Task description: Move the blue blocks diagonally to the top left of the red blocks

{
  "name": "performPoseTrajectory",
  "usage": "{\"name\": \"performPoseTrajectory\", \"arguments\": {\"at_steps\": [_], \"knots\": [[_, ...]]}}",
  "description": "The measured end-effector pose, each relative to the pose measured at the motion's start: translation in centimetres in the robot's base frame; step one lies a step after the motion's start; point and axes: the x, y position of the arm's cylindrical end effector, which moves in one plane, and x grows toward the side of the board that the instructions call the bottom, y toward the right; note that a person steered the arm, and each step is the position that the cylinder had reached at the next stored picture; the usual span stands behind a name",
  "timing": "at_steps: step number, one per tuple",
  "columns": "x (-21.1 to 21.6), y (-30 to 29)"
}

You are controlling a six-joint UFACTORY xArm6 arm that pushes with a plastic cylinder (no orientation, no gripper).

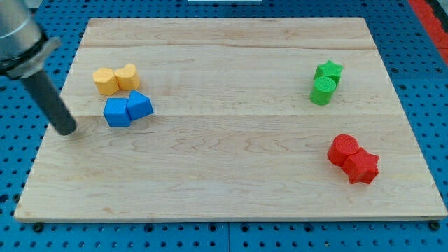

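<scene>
Blue blocks, a cube (117, 112) and a wedge-like piece (140, 105), sit touching at the board's (224, 182) ten o'clock, just below two yellow blocks (116, 79). Red blocks (353, 159) lie far off at four o'clock, green ones (325, 82) at two o'clock. My tip (66, 130) is moving at nine o'clock of the blue pair, near but apart, grasping nothing.

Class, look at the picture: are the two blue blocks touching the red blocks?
No, the blue blocks sit at the view's left beside the yellow blocks, far from the red blocks at lower right.
</scene>
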Motion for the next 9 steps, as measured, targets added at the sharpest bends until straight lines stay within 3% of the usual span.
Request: {"name": "performPoseTrajectory", "arguments": {"at_steps": [2,6,8,9], "knots": [[-2.9,8.1],[-12.1,15.8],[-11.1,18.1],[-9.7,24.5]]}}
